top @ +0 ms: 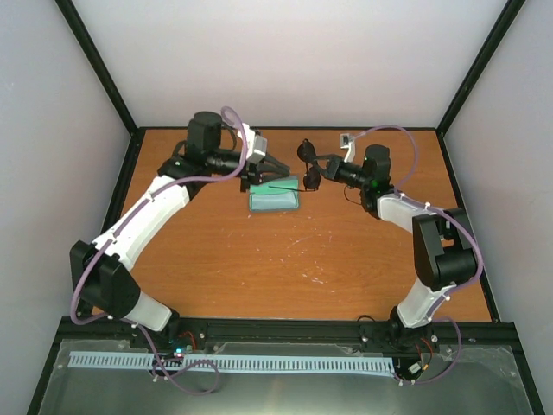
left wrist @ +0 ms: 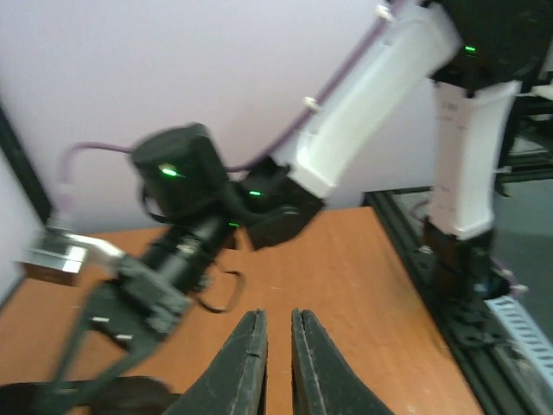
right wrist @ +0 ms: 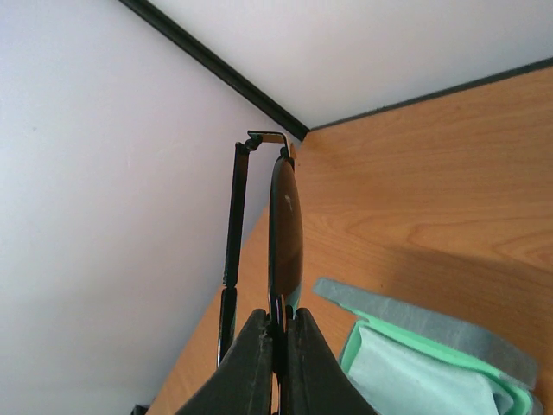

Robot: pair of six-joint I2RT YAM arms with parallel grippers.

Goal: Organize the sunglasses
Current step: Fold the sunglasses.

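Note:
The black sunglasses (top: 308,162) hang in the air, held by my right gripper (top: 321,169) just right of the open blue-grey case (top: 275,201). In the right wrist view the gripper (right wrist: 278,318) is shut on the frame beside a dark lens (right wrist: 286,216), with one temple arm (right wrist: 233,216) folded alongside. The case (right wrist: 449,322) lies below right, green-lined, with a pale cloth (right wrist: 415,380) inside. My left gripper (top: 285,167) hovers over the case's back edge. In its own view the left gripper (left wrist: 278,316) has its jaws nearly together with nothing between them.
The orange table (top: 285,259) is boxed in by pale walls and a black frame (top: 285,129) along its back edge. The right arm's wrist (left wrist: 181,181) takes up the left part of the left wrist view, off to the left of the left fingers. The black base rail (top: 285,330) runs along the near edge.

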